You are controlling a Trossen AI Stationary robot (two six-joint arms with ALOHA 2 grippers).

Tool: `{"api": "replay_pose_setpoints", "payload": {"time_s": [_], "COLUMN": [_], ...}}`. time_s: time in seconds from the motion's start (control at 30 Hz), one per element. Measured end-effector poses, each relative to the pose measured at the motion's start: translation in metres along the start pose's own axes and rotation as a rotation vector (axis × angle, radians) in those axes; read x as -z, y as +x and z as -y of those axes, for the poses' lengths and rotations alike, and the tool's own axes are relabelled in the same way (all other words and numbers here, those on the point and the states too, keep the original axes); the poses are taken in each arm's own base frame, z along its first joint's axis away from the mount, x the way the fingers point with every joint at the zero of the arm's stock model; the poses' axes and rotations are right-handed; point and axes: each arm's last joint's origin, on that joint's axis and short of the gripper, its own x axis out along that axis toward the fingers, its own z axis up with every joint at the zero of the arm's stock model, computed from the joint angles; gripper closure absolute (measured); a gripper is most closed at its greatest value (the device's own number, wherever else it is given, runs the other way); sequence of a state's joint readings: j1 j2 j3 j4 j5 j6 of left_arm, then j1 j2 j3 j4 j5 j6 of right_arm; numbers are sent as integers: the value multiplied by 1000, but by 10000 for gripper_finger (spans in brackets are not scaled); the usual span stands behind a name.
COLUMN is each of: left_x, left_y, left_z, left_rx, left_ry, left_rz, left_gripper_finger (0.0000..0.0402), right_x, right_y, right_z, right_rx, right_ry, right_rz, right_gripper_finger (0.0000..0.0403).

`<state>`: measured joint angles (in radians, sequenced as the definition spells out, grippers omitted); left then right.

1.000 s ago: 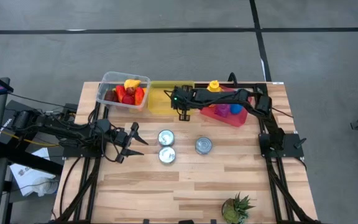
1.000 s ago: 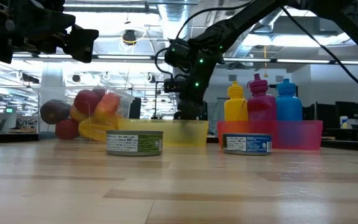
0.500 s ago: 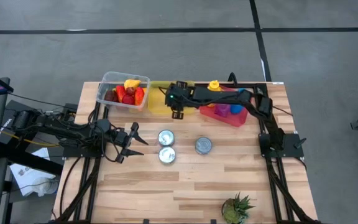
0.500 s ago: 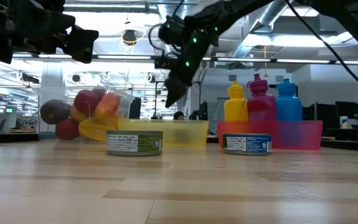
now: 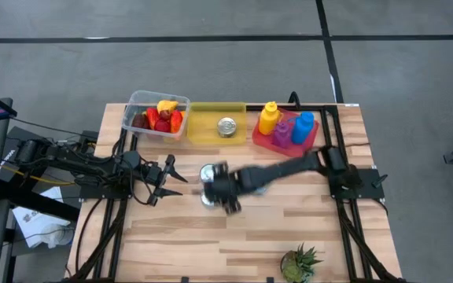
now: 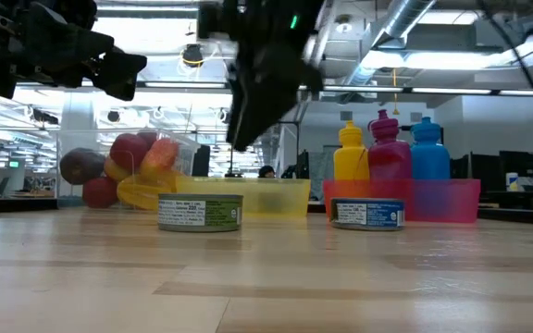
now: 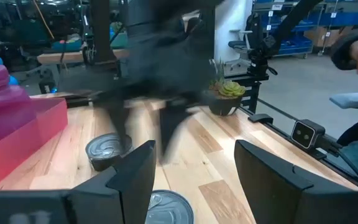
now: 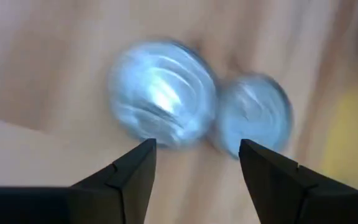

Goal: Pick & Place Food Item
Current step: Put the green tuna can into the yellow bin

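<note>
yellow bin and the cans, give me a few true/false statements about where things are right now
1. A can lies inside the yellow bin. True.
2. The right gripper is shut on a can. False: its fingers are open and empty, above the two cans on the table's left middle.
3. The bottles in the pink bin are yellow, magenta and blue. True.
4. The clear tub holds cans. False: it holds fruit.
5. The left gripper is over the yellow bin. False: it waits open at the table's left edge.
</note>
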<state>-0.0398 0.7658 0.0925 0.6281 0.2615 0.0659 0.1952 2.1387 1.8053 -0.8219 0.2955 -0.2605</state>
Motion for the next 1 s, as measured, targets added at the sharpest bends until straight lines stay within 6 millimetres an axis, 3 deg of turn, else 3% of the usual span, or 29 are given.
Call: {"api": "replay_pose_setpoints", "payload": {"time_s": [0.1,0.17,0.27,0.43,0.53,0.73,0.93,1.0], "left_x": [0,0,1,1,0,-2,-1,2], "left_y": [0,0,0,0,0,0,0,0], "left_z": [0,0,0,0,0,0,0,0], "left_rx": [0,0,1,1,0,-4,-6,-9], "left_ry": [0,0,-7,-28,-19,11,13,8], "left_rz": [-1,-1,-5,-10,4,23,20,5], "left_gripper_finger": [192,192,192,192,192,192,192,192], "right_x": [-18,-19,-18,-3,-6,-24,-13,-18], "right_y": [-11,-11,-17,-19,-18,14,43,49], "right_z": [-41,-65,-83,-88,-88,-92,-89,-89], "right_rx": [-16,-22,21,74,74,39,81,93], "right_ry": [-53,-88,-46,102,115,37,-30,-32], "right_rz": [102,92,64,-79,-51,92,-5,31], "right_gripper_finger": [192,199,208,211,200,160,157,162]}}
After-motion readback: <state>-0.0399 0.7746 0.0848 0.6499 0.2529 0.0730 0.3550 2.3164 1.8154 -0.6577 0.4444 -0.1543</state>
